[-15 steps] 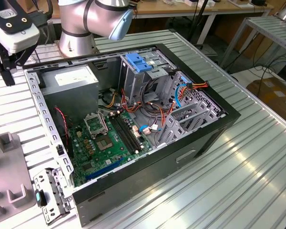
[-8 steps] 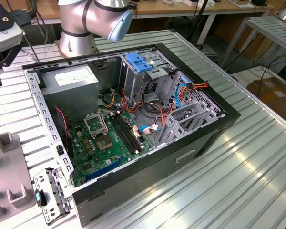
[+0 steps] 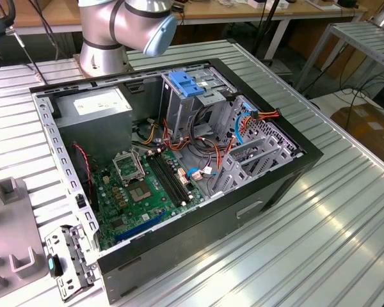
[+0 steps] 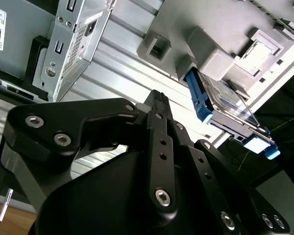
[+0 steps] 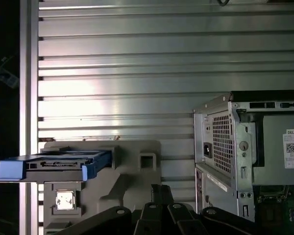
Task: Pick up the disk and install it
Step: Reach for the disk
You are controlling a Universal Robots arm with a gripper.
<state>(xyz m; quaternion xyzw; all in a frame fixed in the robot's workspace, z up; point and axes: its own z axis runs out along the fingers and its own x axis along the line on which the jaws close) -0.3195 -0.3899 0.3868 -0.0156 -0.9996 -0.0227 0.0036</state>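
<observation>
The disk [image 5: 54, 165], a flat drive in a bright blue carrier rail, stands on edge in a slot of a grey holder block [image 5: 132, 164] on the ribbed metal table. In the second wrist view the disk [image 4: 225, 105] shows its silver face and blue rail ends, still seated in the holder block [image 4: 210, 54]. My black gripper [image 4: 158, 96] hangs over the table short of the holder, apart from the disk, its fingers together with nothing between them. In the first wrist view the gripper [image 5: 161, 189] sits just beside the holder block's edge.
The open computer case [image 3: 294, 163] lies on its side on the table, with the blue-topped drive cage [image 3: 191, 86], motherboard [image 3: 147, 185] and cables inside. Its rear panel [image 5: 225, 147] is close to the holder. The arm's base [image 3: 105, 45] stands behind the case.
</observation>
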